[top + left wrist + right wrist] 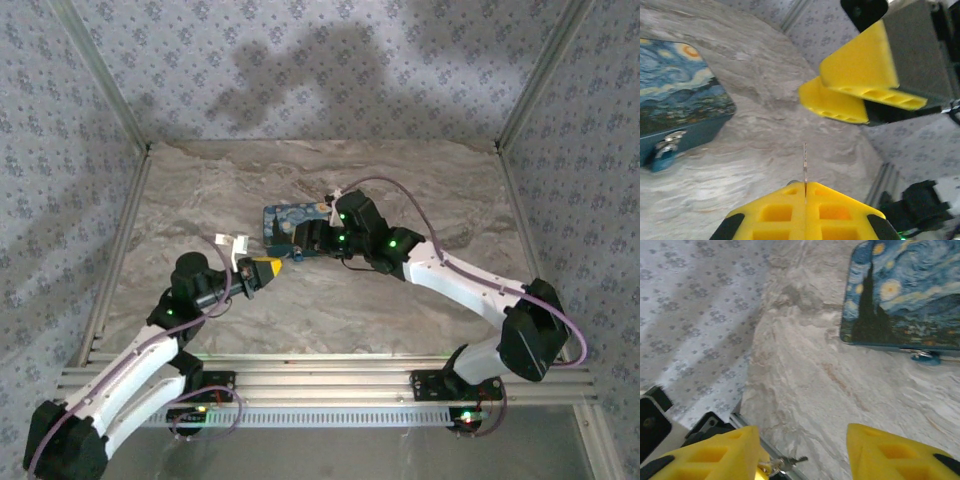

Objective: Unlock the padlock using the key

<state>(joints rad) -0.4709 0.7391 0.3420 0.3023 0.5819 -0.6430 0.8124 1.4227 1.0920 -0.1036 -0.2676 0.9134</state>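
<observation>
Grip of the left gripper [805, 192] is fully closed on the key [805, 161]. The thin blade of the key stands out from the seam between the fingers, seen on edge, with its long axis in line with them and its tip towards the right gripper [815, 85]. The padlock [661, 160] is small and blue and hangs on a metal clasp [670, 137] at the side wall of a flat box [680, 90] with a dark-blue swirl print. It reaches down towards the desk [765, 125], but I cannot tell which way its keyhole faces. In the top view the box lies lid up near the middle of the desk, long axis about left to right. The right gripper is just beside its near right end, and the left gripper is near, pointing up-right towards it. From its own wrist view the right gripper is partly open, with the key in the left gripper reaching in between its fingers. The desk has a beige marble pattern. Cloth walls [300, 60] with a grey flower print and an aluminium frame [330, 372] stand around it.
</observation>
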